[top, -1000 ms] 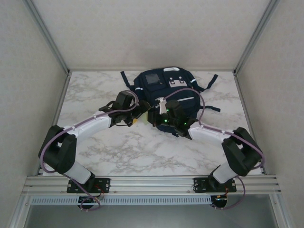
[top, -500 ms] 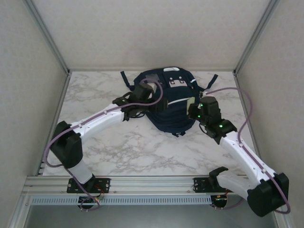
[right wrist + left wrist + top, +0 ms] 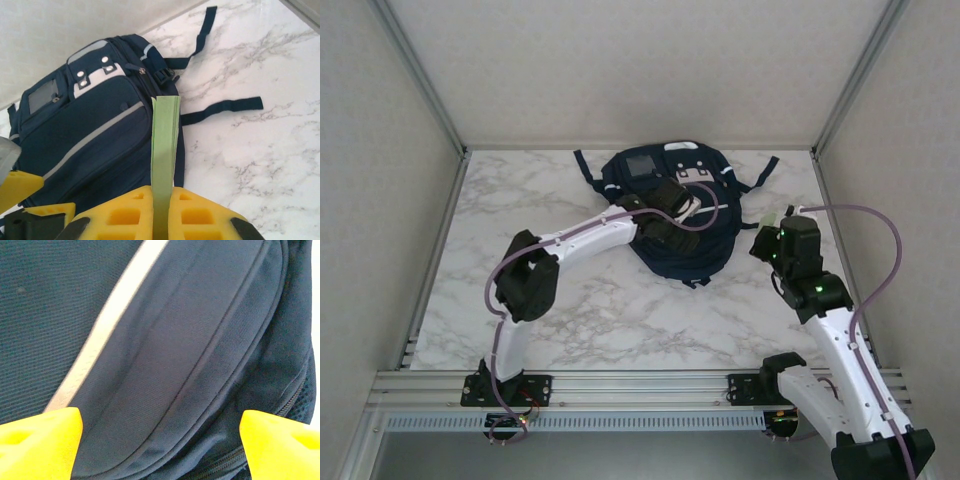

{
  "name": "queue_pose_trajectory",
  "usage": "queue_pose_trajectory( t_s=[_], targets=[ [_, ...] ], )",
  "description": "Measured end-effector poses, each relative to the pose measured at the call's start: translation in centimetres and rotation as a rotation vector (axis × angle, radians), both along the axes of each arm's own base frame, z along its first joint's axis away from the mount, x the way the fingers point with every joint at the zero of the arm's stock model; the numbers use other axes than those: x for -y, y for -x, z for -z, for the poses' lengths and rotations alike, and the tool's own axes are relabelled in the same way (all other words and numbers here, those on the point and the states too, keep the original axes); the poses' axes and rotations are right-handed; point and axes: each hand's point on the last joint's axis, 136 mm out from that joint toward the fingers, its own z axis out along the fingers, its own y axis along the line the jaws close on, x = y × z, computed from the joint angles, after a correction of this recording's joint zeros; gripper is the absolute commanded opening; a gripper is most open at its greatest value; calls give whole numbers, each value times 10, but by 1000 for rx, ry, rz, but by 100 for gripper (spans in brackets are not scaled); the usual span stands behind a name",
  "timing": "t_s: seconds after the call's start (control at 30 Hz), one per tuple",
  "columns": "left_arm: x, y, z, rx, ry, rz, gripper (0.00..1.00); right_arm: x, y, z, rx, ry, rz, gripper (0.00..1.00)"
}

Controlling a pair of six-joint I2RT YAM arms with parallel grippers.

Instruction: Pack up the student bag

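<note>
Navy fabric: one student bag lies at the far centre of the marble table, with two loose straps trailing to its right. Of the two grippers, the left gripper hovers over the bag's front, its yellow fingers spread wide. The right gripper, right of the bag, pinches one thin pale-green flat item edge-on.

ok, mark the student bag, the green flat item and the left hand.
student bag [image 3: 100, 110]: right wrist view, front pocket panel.
green flat item [image 3: 164, 145]: right wrist view, halfway along its thin edge.
left hand [image 3: 160, 415]: left wrist view, midpoint of its open gap.
</note>
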Motion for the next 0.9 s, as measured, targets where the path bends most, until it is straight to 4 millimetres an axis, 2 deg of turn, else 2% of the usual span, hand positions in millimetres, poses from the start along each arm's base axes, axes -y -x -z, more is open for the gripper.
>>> queue_pose_trajectory(
  t_s=[0.07, 0.13, 0.27, 0.33, 0.5, 0.67, 0.8, 0.9],
  targets=[
    [4, 0, 7, 4, -26, 19, 76, 0, 2, 9, -23, -13, 0, 0],
    [3, -3, 15, 17, -60, 23, 64, -2, 3, 18, -45, -25, -7, 0],
    [-5, -14, 22, 62, -121, -7, 28, -7, 5, 25, -61, -52, -23, 0],
    [-5, -19, 19, 83, -126, -27, 0, -11, 4, 27, -60, -72, -34, 0],
    [-2, -27, 4, 136, -121, -58, 0, -25, -2, 40, -68, -154, -71, 0],
    [0, -28, -5, 113, -86, -86, 0, -48, -10, 66, -92, -296, -120, 0],
    [-1, -33, -20, 61, -16, -123, 0, -68, -23, 79, -96, -437, -148, 0],
    [-3, -38, -34, 37, 40, -148, 0, -80, -38, 78, -83, -534, -155, 0]
  ],
)
